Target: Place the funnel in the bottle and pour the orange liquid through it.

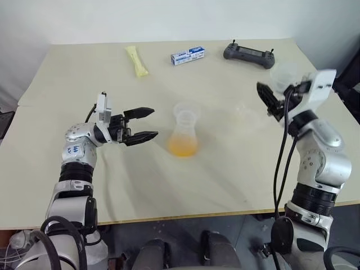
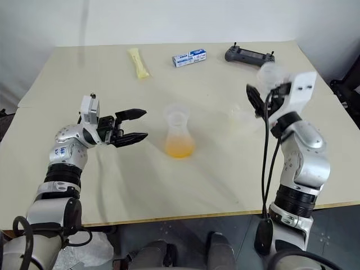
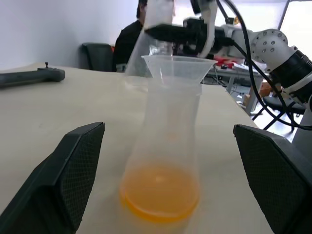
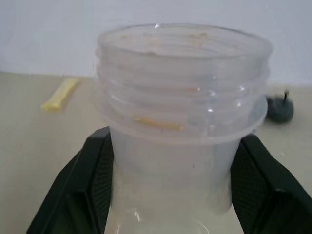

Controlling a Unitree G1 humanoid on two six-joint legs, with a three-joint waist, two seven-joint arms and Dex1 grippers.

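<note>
A pale table (image 1: 225, 185) bears the bottle (image 1: 184, 135), a yellow packet (image 1: 137, 61), a blue-white box (image 1: 187, 55) and a grey controller (image 1: 248, 54).

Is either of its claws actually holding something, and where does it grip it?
The right gripper clamps a clear bottle by its neck. The left gripper holds nothing.

Left gripper (image 1: 144, 124) at centre-left of the frame, jaws spread wide, pointing right. Right gripper (image 1: 269, 100) raised at upper right, arm bent, fingers clamped on a bottle (image 4: 183, 117).
</note>
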